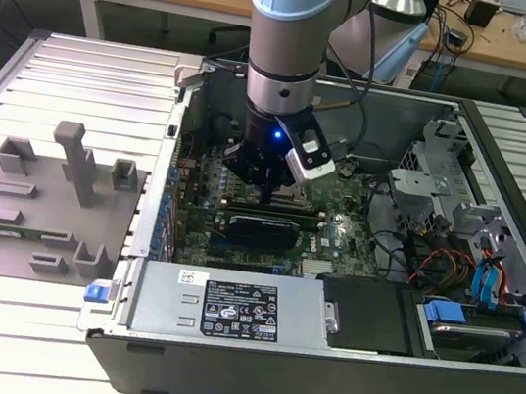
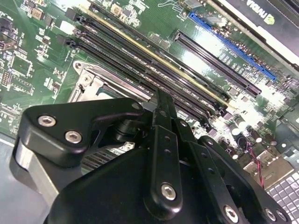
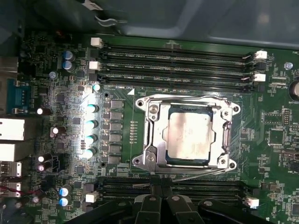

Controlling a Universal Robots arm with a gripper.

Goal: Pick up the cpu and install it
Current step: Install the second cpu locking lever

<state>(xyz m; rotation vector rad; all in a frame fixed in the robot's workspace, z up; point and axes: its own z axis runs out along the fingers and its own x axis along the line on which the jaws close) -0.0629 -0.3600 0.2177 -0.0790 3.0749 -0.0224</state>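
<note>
We saw the open computer case [image 1: 337,367] on the desk [image 1: 27,320], the arm's claw [image 1: 264,179] lowered over the motherboard [image 3: 280,140]. The cpu [image 3: 189,135] sat flat in its socket [image 3: 154,135], at twelve o'clock from the claw in the first wrist view. The claw was shut and empty.

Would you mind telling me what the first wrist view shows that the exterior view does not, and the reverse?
The first wrist view alone shows the cpu lying in its metal socket frame, with memory slots beside the frame. The exterior view alone shows the whole computer case, the grey fixture tray on the exterior view's left, the power supply and the arm. Both show the green motherboard and the black gripper above it.
</note>
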